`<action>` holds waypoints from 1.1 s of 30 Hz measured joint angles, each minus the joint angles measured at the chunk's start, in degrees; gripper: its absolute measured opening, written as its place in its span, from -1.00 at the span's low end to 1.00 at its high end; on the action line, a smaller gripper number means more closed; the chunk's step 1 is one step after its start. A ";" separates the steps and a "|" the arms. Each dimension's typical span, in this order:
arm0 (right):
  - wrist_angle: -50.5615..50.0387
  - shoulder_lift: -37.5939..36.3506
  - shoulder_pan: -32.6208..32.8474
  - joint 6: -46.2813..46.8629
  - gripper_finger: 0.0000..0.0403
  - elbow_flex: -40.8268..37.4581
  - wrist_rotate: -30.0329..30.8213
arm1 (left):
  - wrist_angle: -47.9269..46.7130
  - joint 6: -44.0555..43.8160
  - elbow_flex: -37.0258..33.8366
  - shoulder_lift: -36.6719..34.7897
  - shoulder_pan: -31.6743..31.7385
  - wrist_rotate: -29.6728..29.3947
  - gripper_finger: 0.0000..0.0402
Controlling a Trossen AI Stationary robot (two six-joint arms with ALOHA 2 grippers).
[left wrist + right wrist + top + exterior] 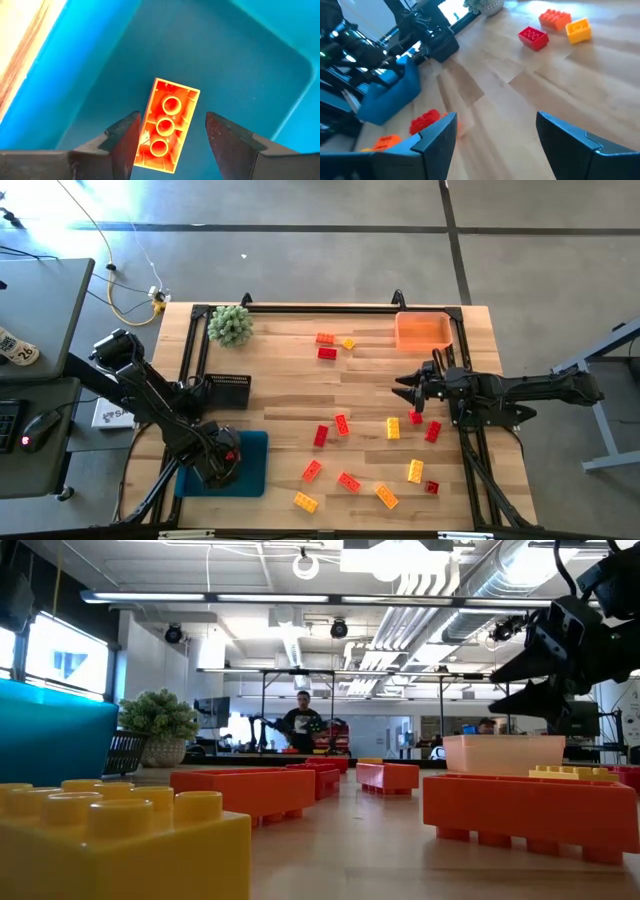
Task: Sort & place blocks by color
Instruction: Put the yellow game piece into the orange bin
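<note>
Red, orange-red and yellow blocks lie scattered on the wooden table: three near the far edge [327, 353], several on the near right [348, 481]. My left gripper [172, 137] hangs open over the blue bin [255, 450], fingers pointing down. An orange-red block [167, 125] shows between them, hollow underside toward the camera, above or on the bin floor [225, 40]. My right gripper [408, 392] is open and raised above the table [535, 670], just far of a red block [416, 417], touching nothing. My left gripper has the orange-red block between its open fingers. One long side of the block [142, 140] lies right beside one finger [125, 140], and I cannot tell whether they touch. A clear gap separates the block from the other finger [225, 140].
An orange bin [423, 330] stands at the far right corner. A green spiky plant ball [230, 326] and a black mesh basket [228, 390] are on the left. A black frame runs along the table's far edge and sides. Bare wood lies mid-table [300, 395].
</note>
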 joint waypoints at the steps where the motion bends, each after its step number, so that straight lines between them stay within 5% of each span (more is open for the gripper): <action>1: 0.06 0.00 0.00 1.44 0.29 0.00 -0.60 | -0.04 0.02 0.08 0.00 0.00 -0.18 0.06; 10: 7.03 0.00 0.13 6.35 0.29 0.16 -6.21 | -0.54 3.02 2.27 0.00 0.00 -2.72 0.06; 16: 4.70 0.85 0.15 4.11 0.29 6.84 -7.83 | -3.63 3.68 3.77 0.00 0.00 -3.17 0.06; 24: -18.86 7.27 0.13 5.03 0.29 21.57 -4.65 | -7.94 5.53 5.49 -0.13 1.06 -6.87 0.06; 33: -37.77 18.96 1.60 23.48 0.29 28.13 -6.75 | -7.98 6.54 5.51 -0.13 4.27 -7.02 0.06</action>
